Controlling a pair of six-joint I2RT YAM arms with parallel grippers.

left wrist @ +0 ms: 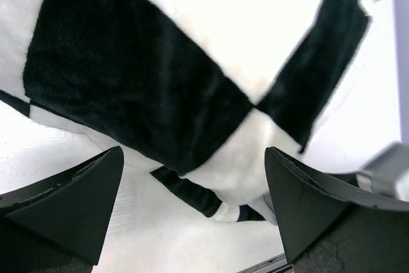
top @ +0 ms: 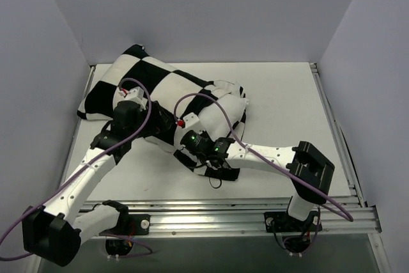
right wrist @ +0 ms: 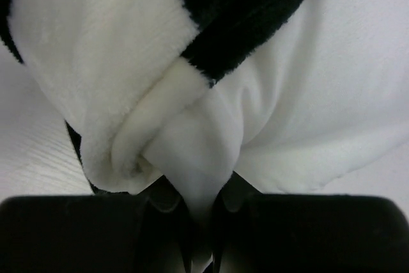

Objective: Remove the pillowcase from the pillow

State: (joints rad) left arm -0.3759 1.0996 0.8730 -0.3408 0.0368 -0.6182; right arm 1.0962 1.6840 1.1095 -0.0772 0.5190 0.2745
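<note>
The black-and-white checkered pillowcase [top: 137, 78] lies at the back left of the table, still over most of the pillow. The plain white pillow [top: 225, 101] bulges out of its right end. My right gripper [top: 187, 140] is shut on a fold of smooth white fabric that looks like the pillow [right wrist: 319, 94]. The plush pillowcase rim [right wrist: 96, 62] curls around that fold beside my right gripper [right wrist: 201, 234]. My left gripper [top: 148, 127] is open and empty at the pillowcase's near side. In the left wrist view my left gripper [left wrist: 192, 209] hangs above the table with the pillowcase [left wrist: 128, 75] just beyond its fingers.
The white table [top: 281, 107] is walled at the back and on both sides. A metal rail [top: 243, 209] runs along the near edge. Purple cables [top: 255, 158] loop over both arms. A strip of pillowcase [top: 208, 169] lies under the right wrist.
</note>
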